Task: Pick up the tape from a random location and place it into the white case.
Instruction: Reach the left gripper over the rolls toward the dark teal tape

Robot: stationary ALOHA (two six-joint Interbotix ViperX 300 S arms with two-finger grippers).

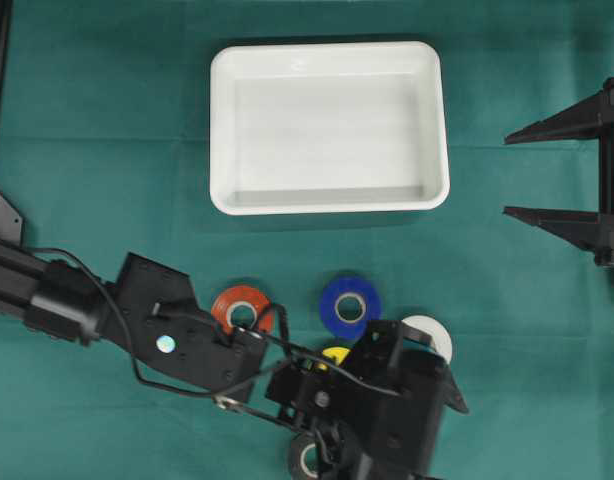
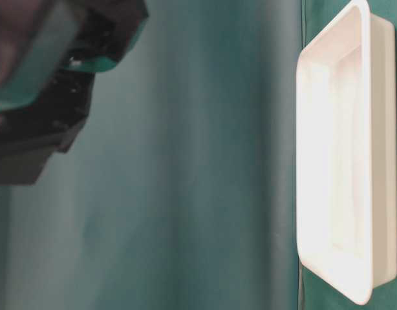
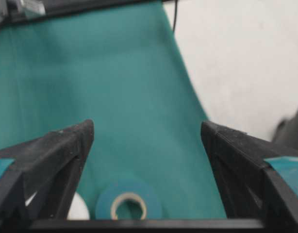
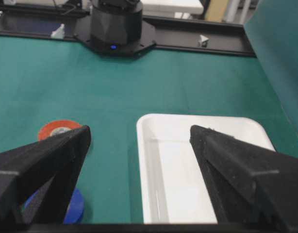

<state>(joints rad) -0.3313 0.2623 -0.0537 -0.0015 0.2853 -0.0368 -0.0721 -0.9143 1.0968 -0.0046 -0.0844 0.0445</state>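
The white case (image 1: pixel 327 128) lies empty at the back centre, also seen in the right wrist view (image 4: pixel 197 118) and the table-level view (image 2: pixel 300 161). In front of it lie tape rolls: red (image 1: pixel 242 310), blue (image 1: pixel 350 307), white (image 1: pixel 434 335), yellow (image 1: pixel 335 354) and a dark one (image 1: pixel 307 458). My left gripper (image 1: pixel 437 410) hangs open over this cluster, holding nothing. Between its fingers the left wrist view shows a teal-blue roll (image 3: pixel 128 206), with the white roll (image 3: pixel 78 208) beside the left finger. My right gripper (image 1: pixel 507 173) stands open and empty at the right edge, far from the rolls.
The left arm (image 1: pixel 157 330) reaches in from the left over the front of the table. The table's front edge with pale floor (image 3: pixel 246 58) beyond it is close to the left gripper. A black arm base (image 4: pixel 115 24) stands at the far side in the right wrist view.
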